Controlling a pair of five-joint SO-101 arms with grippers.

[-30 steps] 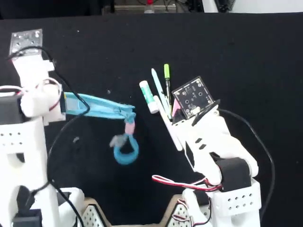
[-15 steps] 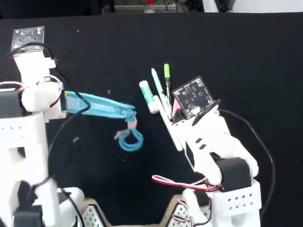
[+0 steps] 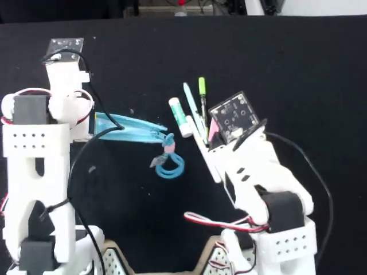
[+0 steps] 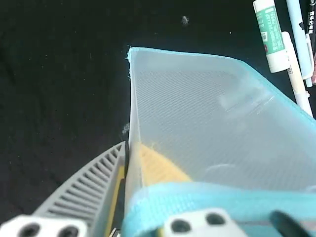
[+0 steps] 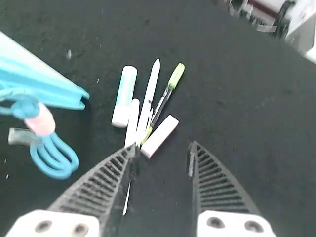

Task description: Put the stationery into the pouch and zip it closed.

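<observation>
Nothing really readable here tbh. The glue stick (image 4: 270,34) had a green printed label and the pen (image 4: 310,19) near it had dark lettering, both too tiny to make out.

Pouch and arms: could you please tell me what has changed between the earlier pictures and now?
The left gripper, shut on the pouch, shifted right with its arm and carried the pouch slightly the same way. The pouch's cord loop swung right and away from the arm bases, nearer the stationery. The right gripper stayed open over the stationery, which did not move.
</observation>
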